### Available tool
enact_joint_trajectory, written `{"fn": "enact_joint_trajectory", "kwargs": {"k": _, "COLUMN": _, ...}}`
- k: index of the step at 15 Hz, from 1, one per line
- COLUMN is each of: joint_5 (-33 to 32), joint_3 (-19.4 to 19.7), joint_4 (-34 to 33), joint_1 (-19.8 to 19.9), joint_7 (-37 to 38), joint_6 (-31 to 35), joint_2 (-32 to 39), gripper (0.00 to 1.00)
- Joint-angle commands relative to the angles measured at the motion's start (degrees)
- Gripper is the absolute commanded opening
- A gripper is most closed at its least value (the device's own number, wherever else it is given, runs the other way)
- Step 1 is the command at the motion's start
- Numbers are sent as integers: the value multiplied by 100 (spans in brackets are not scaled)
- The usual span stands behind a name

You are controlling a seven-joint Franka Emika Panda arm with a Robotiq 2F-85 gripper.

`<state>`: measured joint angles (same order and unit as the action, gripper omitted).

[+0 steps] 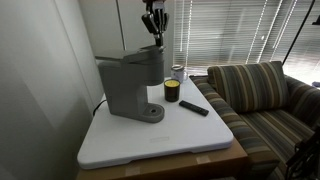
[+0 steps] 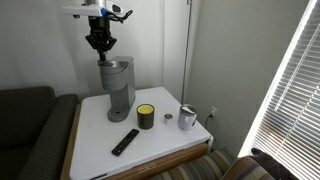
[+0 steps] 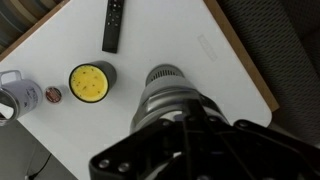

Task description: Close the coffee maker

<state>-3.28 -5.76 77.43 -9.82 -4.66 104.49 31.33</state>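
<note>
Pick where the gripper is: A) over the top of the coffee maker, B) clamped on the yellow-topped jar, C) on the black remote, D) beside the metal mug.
A: in both exterior views the gripper hangs over the coffee maker, well away from the remote and the jar.

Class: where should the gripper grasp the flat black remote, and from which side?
Probably across its narrow width at mid-length, from straight above: the remote lies flat on the white table, long and slim, leaving only its long edges to pinch.
</note>
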Motion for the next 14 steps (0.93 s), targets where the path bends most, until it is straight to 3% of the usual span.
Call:
{"fn": "enact_joint_trajectory", "kwargs": {"k": 1, "joint_5": 239, "joint_3": -32, "joint_4": 1021, "joint_1": 112, "joint_7": 218, "joint_6": 486, "joint_2": -443, "gripper": 0}}
{"fn": "enact_joint_trajectory", "kwargs": {"k": 8, "joint_5": 228, "joint_3": 63, "joint_4": 2147, "joint_1": 90, "joint_7": 722, "joint_6": 1413, "joint_2": -744, "gripper": 0}}
{"fn": "enact_joint_trajectory", "kwargs": {"k": 14, "joint_5": 328, "joint_3": 38, "joint_4": 2551, "joint_1": 137, "joint_7": 836, "joint_6": 1732, "joint_2": -1053, "gripper": 0}}
